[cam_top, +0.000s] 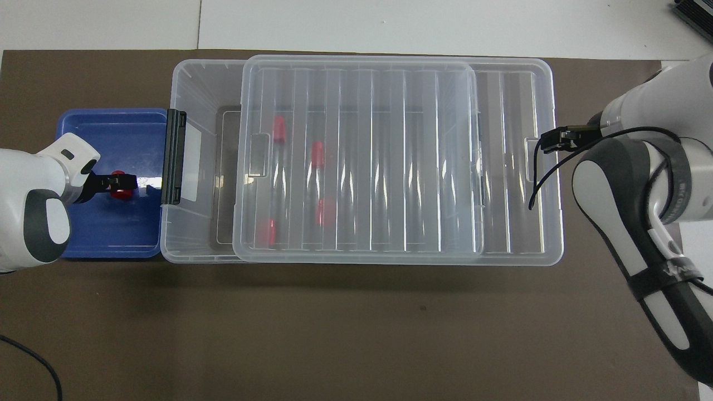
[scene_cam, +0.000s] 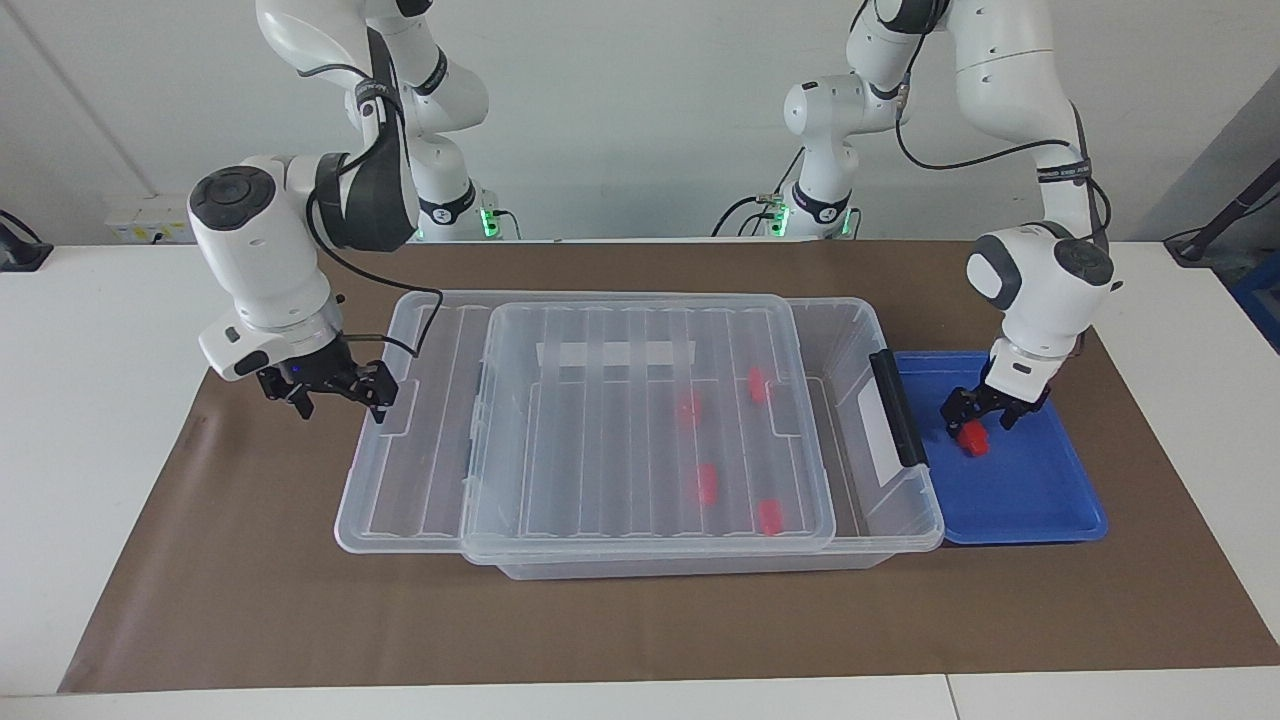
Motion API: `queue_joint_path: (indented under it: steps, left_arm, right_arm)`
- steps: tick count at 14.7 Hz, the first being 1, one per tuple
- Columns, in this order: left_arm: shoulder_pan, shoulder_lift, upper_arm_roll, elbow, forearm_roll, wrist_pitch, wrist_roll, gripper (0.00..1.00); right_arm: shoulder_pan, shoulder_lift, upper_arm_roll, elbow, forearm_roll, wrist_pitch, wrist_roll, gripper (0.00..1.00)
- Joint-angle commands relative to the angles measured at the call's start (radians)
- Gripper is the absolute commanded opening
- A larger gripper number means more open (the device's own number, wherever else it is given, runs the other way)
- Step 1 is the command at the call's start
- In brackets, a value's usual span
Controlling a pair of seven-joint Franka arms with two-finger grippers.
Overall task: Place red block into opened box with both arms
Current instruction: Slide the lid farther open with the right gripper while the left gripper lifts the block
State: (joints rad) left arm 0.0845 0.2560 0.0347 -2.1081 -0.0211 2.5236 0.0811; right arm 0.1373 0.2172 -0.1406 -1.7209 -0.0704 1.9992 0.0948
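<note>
The box [scene_cam: 905, 520] lies between the grippers, its ribbed lid [scene_cam: 420, 440] slid toward the right gripper [scene_cam: 340, 398], whose spread fingers straddle the lid's end edge. The blue tray [scene_cam: 1040, 500] holds the red block [scene_cam: 972, 437], which sits between the open fingers of the lowered left gripper [scene_cam: 982, 418].

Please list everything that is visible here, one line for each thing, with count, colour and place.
red block: one, red, in the blue tray, between the left gripper's fingers
other red blocks: four, red, inside the box
box: one, clear, middle of the mat
lid: one, clear, ribbed, slid partly off toward the right arm's end
blue tray: one, beside the box's black handle
mat: one, brown, on the table
left gripper: open, around the red block
right gripper: open, at the lid's edge
</note>
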Motion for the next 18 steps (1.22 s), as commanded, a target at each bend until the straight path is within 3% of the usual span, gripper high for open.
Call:
queue_joint_path:
  steps: [1, 3, 5, 7, 10, 13, 18]
  left_arm:
    - [0.0, -0.001, -0.004, -0.015, -0.011, 0.026, 0.011, 1.0]
    - [-0.003, -0.001, -0.004, -0.023, -0.011, 0.043, 0.009, 1.0]
    - [-0.006, -0.001, -0.005, -0.043, -0.011, 0.095, -0.045, 0.81]
    - [-0.011, 0.0, -0.006, -0.043, -0.011, 0.095, -0.072, 0.52]
    - [-0.014, 0.0, -0.007, -0.036, -0.01, 0.086, -0.07, 0.0]
    - [-0.028, -0.006, -0.009, 0.02, -0.01, -0.012, -0.073, 0.0]
    - [-0.028, -0.066, -0.016, 0.244, -0.016, -0.406, -0.077, 0.0]
  right_arm:
    - [-0.03, -0.015, 0.004, -0.005, -0.026, -0.023, -0.027, 1.0]
    - [-0.042, -0.018, 0.004, -0.003, -0.035, -0.031, -0.035, 1.0]
    - [-0.051, -0.018, 0.004, -0.003, -0.049, -0.037, -0.059, 1.0]
    - [-0.065, -0.021, 0.004, -0.003, -0.049, -0.04, -0.079, 1.0]
    - [-0.077, -0.029, 0.004, -0.003, -0.049, -0.042, -0.104, 1.0]
    - [-0.084, -0.03, 0.004, -0.003, -0.049, -0.049, -0.106, 1.0]
    - [-0.074, -0.048, 0.01, -0.003, -0.042, -0.053, -0.099, 1.0]
